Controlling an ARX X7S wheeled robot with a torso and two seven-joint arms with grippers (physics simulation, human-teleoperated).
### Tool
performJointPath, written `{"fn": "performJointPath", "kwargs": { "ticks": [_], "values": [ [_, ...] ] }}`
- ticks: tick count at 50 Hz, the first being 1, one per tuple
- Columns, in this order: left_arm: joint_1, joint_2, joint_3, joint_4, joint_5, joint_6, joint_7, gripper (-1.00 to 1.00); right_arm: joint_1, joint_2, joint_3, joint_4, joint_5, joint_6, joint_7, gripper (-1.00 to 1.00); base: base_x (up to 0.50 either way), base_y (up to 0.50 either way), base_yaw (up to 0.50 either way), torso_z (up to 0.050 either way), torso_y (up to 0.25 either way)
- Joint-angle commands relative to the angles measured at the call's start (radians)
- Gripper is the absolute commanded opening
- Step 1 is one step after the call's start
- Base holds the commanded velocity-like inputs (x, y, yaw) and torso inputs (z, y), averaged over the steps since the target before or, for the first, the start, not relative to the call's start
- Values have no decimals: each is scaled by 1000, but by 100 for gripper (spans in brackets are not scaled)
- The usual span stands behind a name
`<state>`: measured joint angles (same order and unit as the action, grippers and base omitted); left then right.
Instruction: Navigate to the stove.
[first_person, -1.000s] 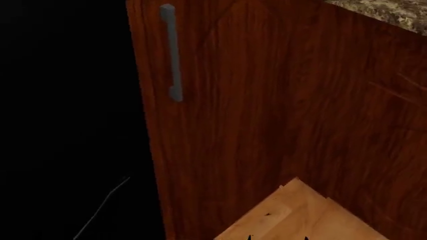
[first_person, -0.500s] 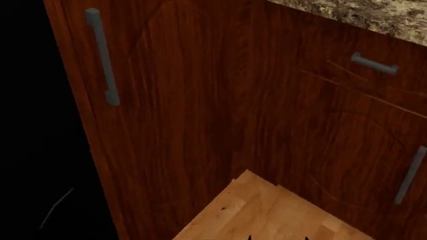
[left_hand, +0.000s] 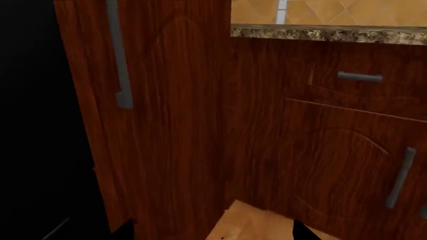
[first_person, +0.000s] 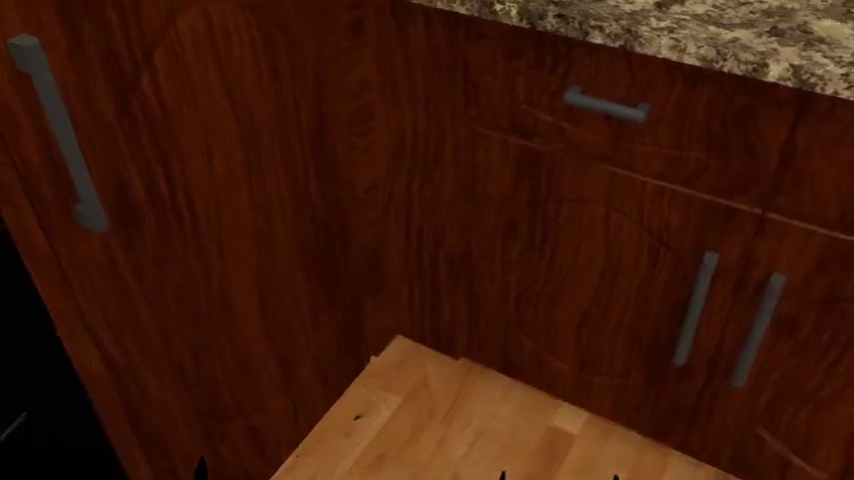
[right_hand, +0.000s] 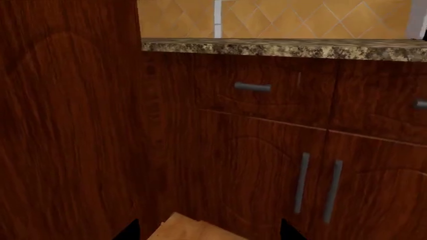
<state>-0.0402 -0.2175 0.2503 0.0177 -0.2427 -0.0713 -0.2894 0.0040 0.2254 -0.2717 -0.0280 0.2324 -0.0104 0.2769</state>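
Note:
The stove is out of view in every frame. I face a corner of dark red-brown wooden cabinets (first_person: 400, 200). Only the black fingertips (left_hand: 303, 233) of my left gripper (left_hand: 213, 234) show in the left wrist view. They stand wide apart over the floor with nothing between them, so it is open. My right gripper (right_hand: 210, 231) also shows two spread black fingertips (right_hand: 130, 231) and is open and empty. In the head view its tips barely poke in at the lower edge, as small black points.
A tall cabinet door with a grey bar handle (first_person: 60, 135) stands at the left, with a black surface (left_hand: 33, 125) beyond it. Ahead are a drawer with a grey handle (first_person: 607, 105), double doors (first_person: 727, 315), a speckled granite countertop (first_person: 694, 35) and light wood floor (first_person: 454, 430). Orange tiles (right_hand: 280, 17) back the counter.
The head view has swung right: the tall door and its handle slid left, the black area shrank, and the drawer, double doors and more floor came into view.

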Motion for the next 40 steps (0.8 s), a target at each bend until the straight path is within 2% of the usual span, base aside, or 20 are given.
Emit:
{"fn": "performJointPath", "kwargs": {
  "ticks": [1, 40],
  "values": [
    [6, 11, -11, -4, 7, 38, 42, 100, 3, -15, 24, 2, -18, 8, -16, 100, 0, 0, -500, 0, 0],
    [2, 0, 7, -7, -6, 43, 29, 100, 5, -2, 12, 2, 1, 6, -1, 100, 0, 0, -500, 0, 0]
  ]
}}
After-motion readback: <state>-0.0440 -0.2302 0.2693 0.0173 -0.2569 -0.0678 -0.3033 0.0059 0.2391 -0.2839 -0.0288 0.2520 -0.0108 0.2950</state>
